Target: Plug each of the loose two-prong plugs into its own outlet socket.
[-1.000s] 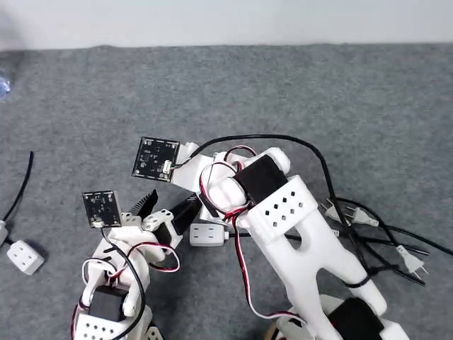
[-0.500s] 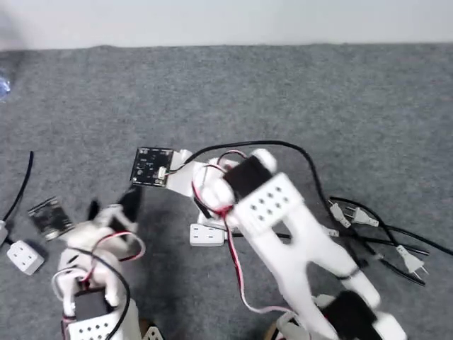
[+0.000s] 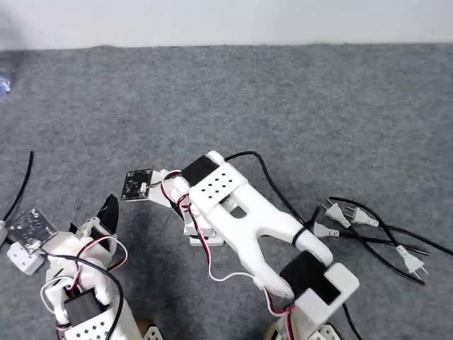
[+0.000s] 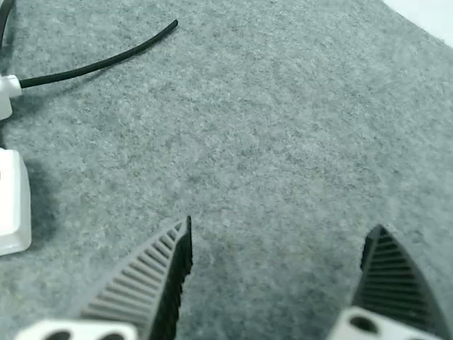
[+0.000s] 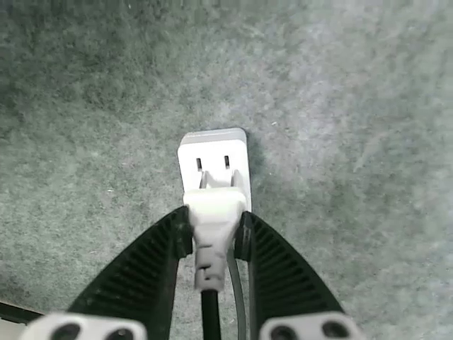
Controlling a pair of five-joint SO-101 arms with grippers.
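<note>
The right jaws are closed tight on a white plug (image 5: pixel 211 212), one jaw on each side of it. The plug's front end is held just off the face of a white socket (image 5: pixel 212 152), just under the socket's two slots. The prongs are not yet inside. A black cord (image 5: pixel 207 312) runs back from the plug between the jaws. The left jaws are open wide with nothing between them, and they hang over the grey bench (image 4: pixel 297 127). Near one of those jaws lies a second socket (image 4: pixel 10 202), which is white too. Past it a thin black wire (image 4: pixel 92 65) crosses the felt. From above, the right arm (image 3: pixel 244 216) lies across the middle of the frame. The white socket sits under its tip, a little left of the middle. The left arm (image 3: pixel 81 283) is in the lower left corner, and the second socket (image 3: pixel 21 261) is at the left edge, just beside it. The thin black wire curves up the left edge above that socket. On the right side of the frame a few loose plugs (image 3: pixel 323 229) lie close together on the bench, not in any socket. Their black cords (image 3: pixel 396 237) cross over each other and run off to the right edge.
</note>
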